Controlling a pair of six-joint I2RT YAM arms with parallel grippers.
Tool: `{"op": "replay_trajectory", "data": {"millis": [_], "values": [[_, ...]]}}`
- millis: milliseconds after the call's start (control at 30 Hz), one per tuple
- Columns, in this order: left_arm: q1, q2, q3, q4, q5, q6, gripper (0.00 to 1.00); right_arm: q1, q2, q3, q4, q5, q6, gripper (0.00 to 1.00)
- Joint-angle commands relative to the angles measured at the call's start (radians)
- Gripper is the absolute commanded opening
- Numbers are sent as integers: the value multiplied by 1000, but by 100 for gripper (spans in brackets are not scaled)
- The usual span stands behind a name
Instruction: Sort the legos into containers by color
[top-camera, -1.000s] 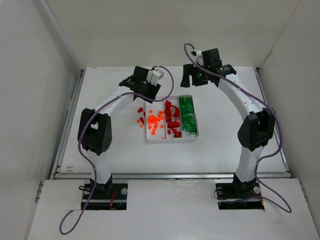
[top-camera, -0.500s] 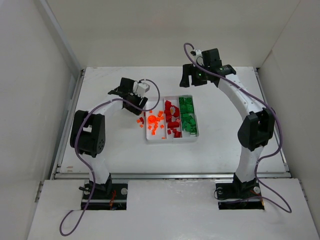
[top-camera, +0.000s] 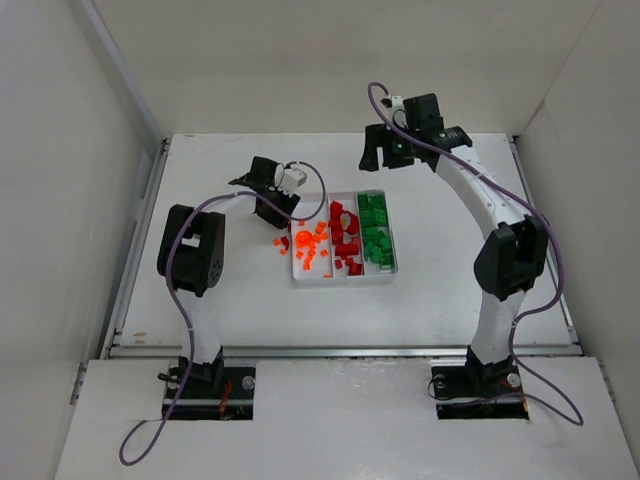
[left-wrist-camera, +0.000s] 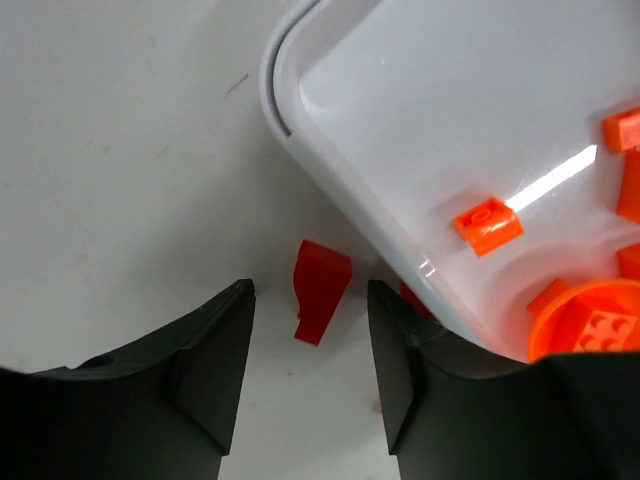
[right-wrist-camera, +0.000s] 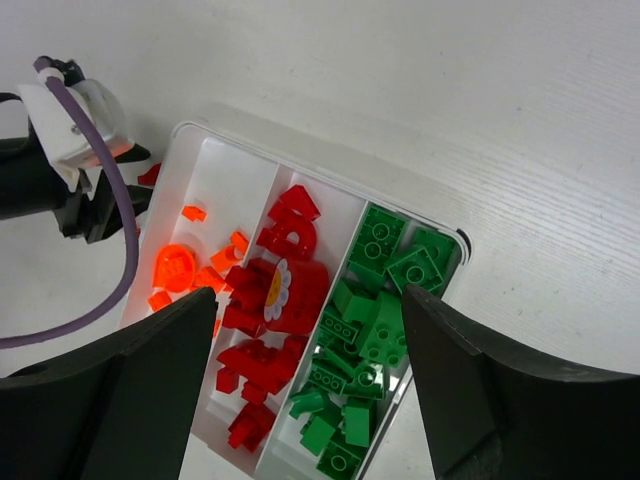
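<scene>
The white tray (top-camera: 343, 283) lies mid-table with three containers side by side. Orange legos (right-wrist-camera: 190, 268) fill the left one, dark red legos (right-wrist-camera: 275, 300) the middle, green legos (right-wrist-camera: 370, 330) the right. One dark red lego (left-wrist-camera: 322, 290) lies on the table just outside the tray's far left corner (left-wrist-camera: 285, 110). My left gripper (left-wrist-camera: 308, 288) is low over it, open, a finger on either side with gaps. A few orange legos (top-camera: 278, 242) lie loose left of the tray. My right gripper (right-wrist-camera: 305, 297) hangs open and empty high above the tray's far end.
White walls close in the table on the left, back and right. The left arm's wrist and purple cable (right-wrist-camera: 80, 150) sit beside the tray's far left corner. Another small red piece (left-wrist-camera: 412, 298) lies tucked against the tray wall by my left gripper's right finger.
The left arm drew back from over the tray to the left, then settled down at the tray's far left corner. The right arm has barely moved.
</scene>
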Motion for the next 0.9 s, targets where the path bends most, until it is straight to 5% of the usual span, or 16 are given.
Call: {"op": "replay_trajectory", "data": {"millis": [0, 100, 267, 600, 867], "values": [[-24, 55, 31, -21, -25, 0, 45, 7, 18, 72, 16, 17, -2, 80], [-24, 55, 31, -21, -16, 0, 36, 7, 27, 82, 7, 17, -2, 80], [-1, 55, 40, -43, -45, 0, 0, 7, 36, 91, -2, 17, -2, 80], [-2, -26, 225, -61, -188, -75, 0, 7, 45, 100, -2, 6, -2, 81], [-177, -14, 310, -92, 129, -64, 0, 7, -7, 40, -2, 28, -2, 81]]}}
